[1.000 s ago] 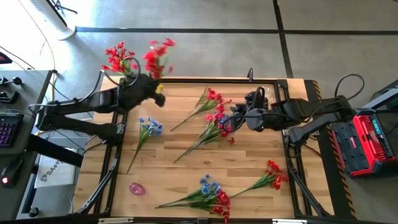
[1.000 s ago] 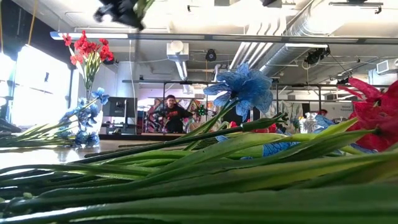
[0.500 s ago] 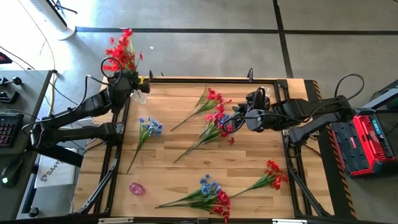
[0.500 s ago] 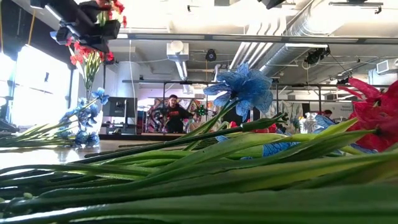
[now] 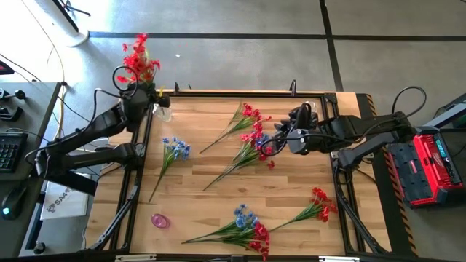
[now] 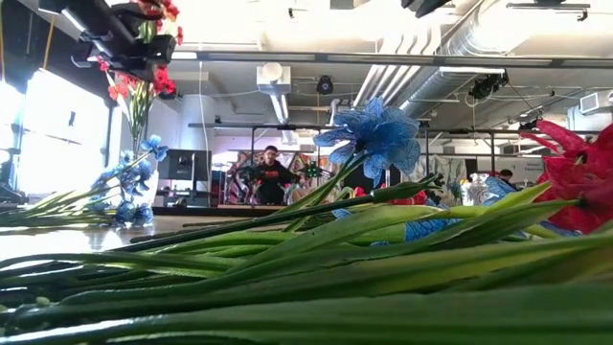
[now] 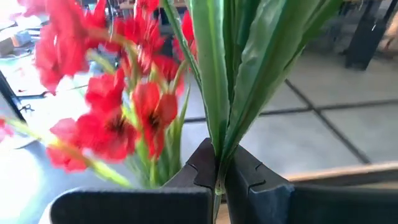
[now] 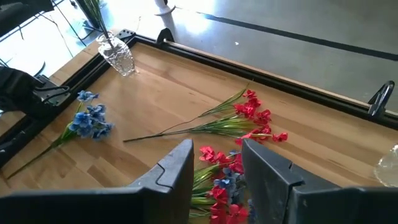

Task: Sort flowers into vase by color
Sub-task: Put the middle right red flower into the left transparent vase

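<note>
My left gripper point(image 5: 140, 96) is at the table's far-left corner, raised beside the glass vase point(image 5: 163, 110), and is shut on a red spray point(image 5: 137, 57). The vase holds other red flowers point(image 6: 126, 84). In the low view this gripper point(image 6: 129, 46) is level with those blooms. My right gripper point(image 8: 216, 169) hangs open over a mixed heap of red and blue sprays point(image 5: 251, 149) at mid-table and touches nothing. More sprays lie flat on the wood: a blue one point(image 5: 173, 149), a red one point(image 5: 244, 116), a red one point(image 5: 317, 205) and a mixed bunch point(image 5: 244, 229). My left gripper pinches the red spray by its green stem and leaves point(image 7: 219, 149) between the two fingers, which lie across the stem. The spray is lifted clear and stands up past the fingers, its blooms point(image 6: 161, 13) above the gripper next to the vase's own flowers.
A small pink thing point(image 5: 159, 220) lies near the table's near-left corner. A raised black frame point(image 5: 240, 93) runs along the far edge. A second clear glass point(image 8: 388, 165) stands far right. A person point(image 6: 271, 175) stands in the room behind.
My left gripper has carried the red spray from above the far edge toward the far-left corner and the vase, turning as it went. The blooms have swung leftward and now stand by the vase's flowers. The right arm has kept still.
</note>
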`<state>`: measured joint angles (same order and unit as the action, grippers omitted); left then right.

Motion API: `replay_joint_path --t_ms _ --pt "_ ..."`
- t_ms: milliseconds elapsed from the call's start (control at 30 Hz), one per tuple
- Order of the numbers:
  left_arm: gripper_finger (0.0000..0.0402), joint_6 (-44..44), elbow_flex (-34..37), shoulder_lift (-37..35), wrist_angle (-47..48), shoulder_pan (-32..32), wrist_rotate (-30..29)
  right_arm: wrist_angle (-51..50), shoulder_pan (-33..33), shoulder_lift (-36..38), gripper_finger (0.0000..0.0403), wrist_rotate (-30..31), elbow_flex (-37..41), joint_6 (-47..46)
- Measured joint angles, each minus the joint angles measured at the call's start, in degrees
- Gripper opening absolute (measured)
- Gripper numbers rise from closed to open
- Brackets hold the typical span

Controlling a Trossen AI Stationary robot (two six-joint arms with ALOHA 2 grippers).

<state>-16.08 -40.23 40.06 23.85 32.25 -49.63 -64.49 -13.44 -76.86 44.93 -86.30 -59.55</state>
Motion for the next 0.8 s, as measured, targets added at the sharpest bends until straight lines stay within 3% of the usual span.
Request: replay_joint_path --t_ms 200,400,800 --pt "0.0001 -5.0 0.0 -1.0 7.4 0.0 -0.5 0.0 0.3 0.0 0.0124 0.7 0.0 0.0" --pt "0.0005 -6.7 0.8 -0.6 8.6 0.9 -0.5 0.0 0.3 0.0 0.0124 1.3 0.0 0.0" --pt "0.0091 -7.4 0.9 -0.5 8.0 3.1 2.2 -1.5 -0.9 0.0 0.0124 2.8 2.5 -4.6"
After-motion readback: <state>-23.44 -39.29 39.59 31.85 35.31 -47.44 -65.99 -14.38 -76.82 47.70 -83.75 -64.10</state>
